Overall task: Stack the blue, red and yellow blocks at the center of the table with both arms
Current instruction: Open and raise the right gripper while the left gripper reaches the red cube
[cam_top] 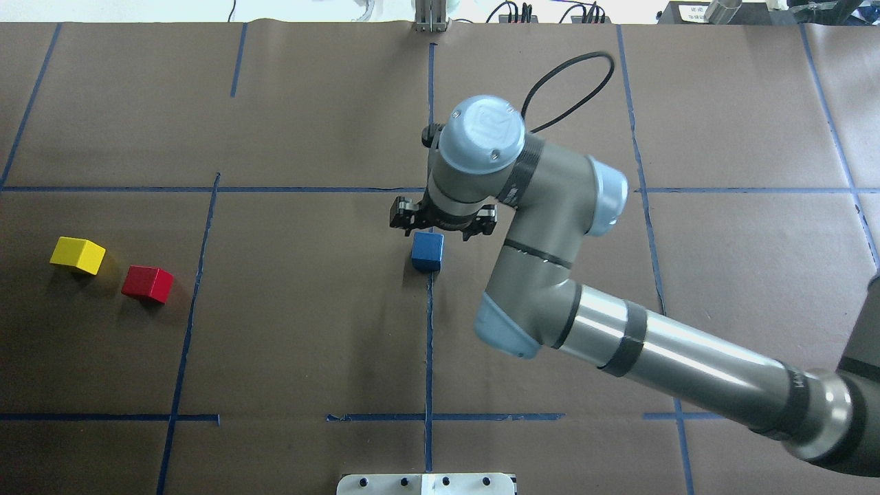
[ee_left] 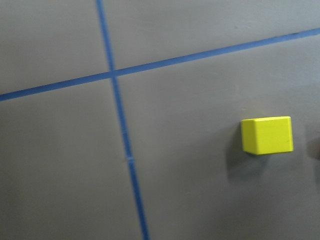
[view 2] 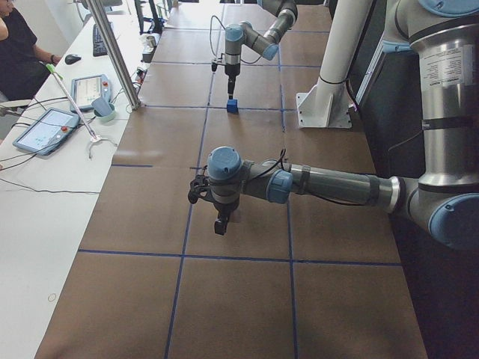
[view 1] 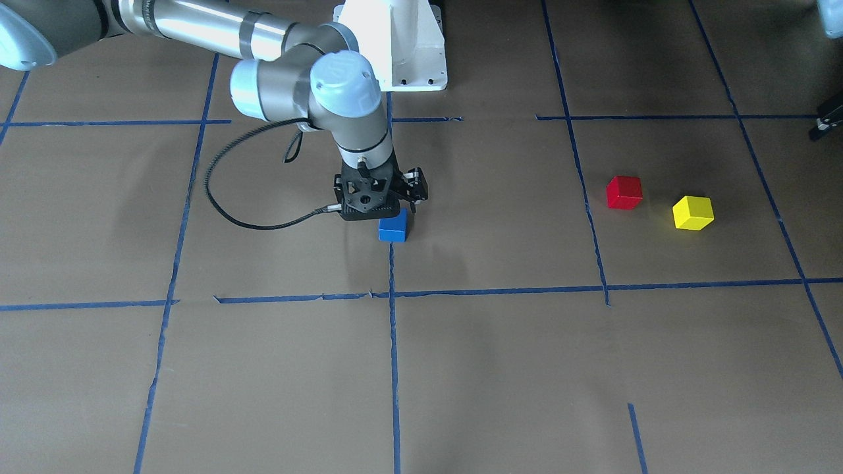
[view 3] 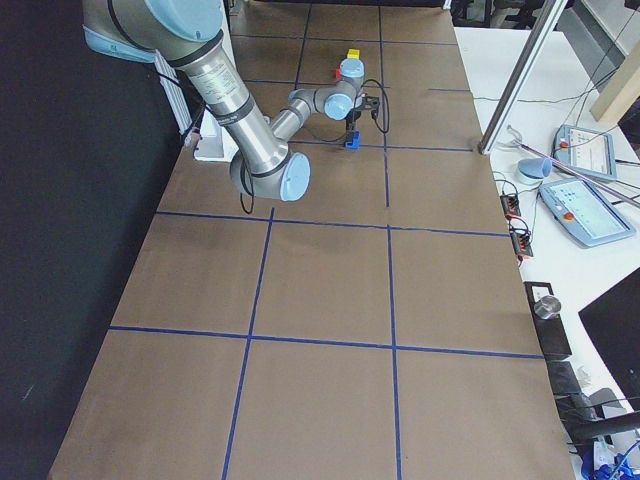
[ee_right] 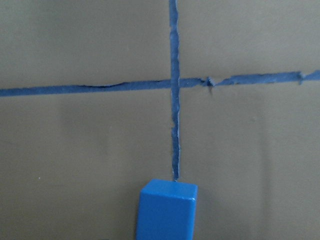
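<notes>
The blue block [view 1: 393, 227] sits on the tape line at the table's center and also shows in the overhead view [cam_top: 427, 251]. My right gripper [view 1: 390, 209] hangs straight down just over it, jaws spread wide; its fingertips are mostly hidden by the wrist. The right wrist view shows the blue block [ee_right: 167, 210] at its bottom edge. The red block [view 1: 624, 192] and yellow block [view 1: 693, 212] lie side by side on my left half. My left gripper [view 1: 827, 122] barely shows at the frame edge, apart from them; I cannot tell its state. The left wrist view shows the yellow block [ee_left: 266, 135].
Blue tape lines [cam_top: 429, 344] divide the brown table into squares. The white robot base [view 1: 395, 43] stands at the table's robot side. A side bench with tablets [view 2: 46, 129] and a seated person runs along the operators' side.
</notes>
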